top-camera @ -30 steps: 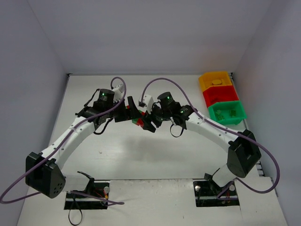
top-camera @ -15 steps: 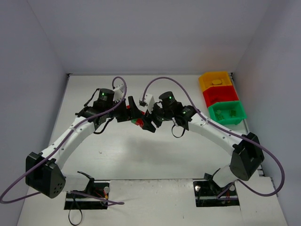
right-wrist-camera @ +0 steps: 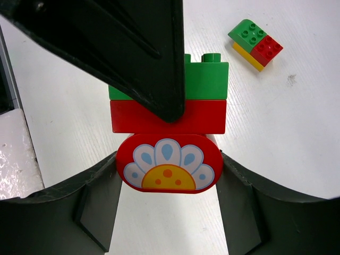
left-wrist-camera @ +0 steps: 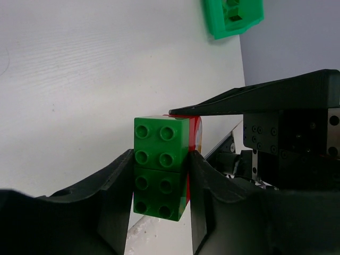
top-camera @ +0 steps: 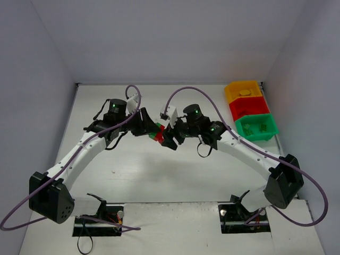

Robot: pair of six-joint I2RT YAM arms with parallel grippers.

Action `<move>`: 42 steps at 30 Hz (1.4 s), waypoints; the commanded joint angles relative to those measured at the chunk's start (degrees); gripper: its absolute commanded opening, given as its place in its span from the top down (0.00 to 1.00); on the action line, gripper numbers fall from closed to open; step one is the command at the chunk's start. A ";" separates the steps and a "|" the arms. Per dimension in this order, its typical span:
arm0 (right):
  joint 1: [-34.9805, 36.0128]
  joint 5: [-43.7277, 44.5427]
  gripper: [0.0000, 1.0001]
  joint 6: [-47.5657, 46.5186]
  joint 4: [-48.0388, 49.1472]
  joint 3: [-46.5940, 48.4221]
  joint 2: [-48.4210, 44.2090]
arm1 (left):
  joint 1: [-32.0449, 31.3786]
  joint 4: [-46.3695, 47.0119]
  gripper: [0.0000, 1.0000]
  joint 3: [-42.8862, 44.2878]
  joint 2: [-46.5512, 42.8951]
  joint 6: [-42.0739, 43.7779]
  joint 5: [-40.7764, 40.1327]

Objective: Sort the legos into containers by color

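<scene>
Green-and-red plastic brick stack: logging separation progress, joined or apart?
Joined: green studded plastic brick, red brick and flower-printed red oval piece sit flush, no gaps.

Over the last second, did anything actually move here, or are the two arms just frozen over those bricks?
The right arm's elbow swung outward to the right, and its wrist slid slightly the same way. The left arm barely shifted. The left claw closed and the right claw stayed clamped on the same green-and-red brick clump, which is not yet pulled apart. The bins did not move.
</scene>
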 commanded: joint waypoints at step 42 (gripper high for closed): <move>-32.93 33.71 0.95 10.00 1.79 3.59 2.78 | 3.51 1.33 1.00 0.08 -3.50 2.42 5.74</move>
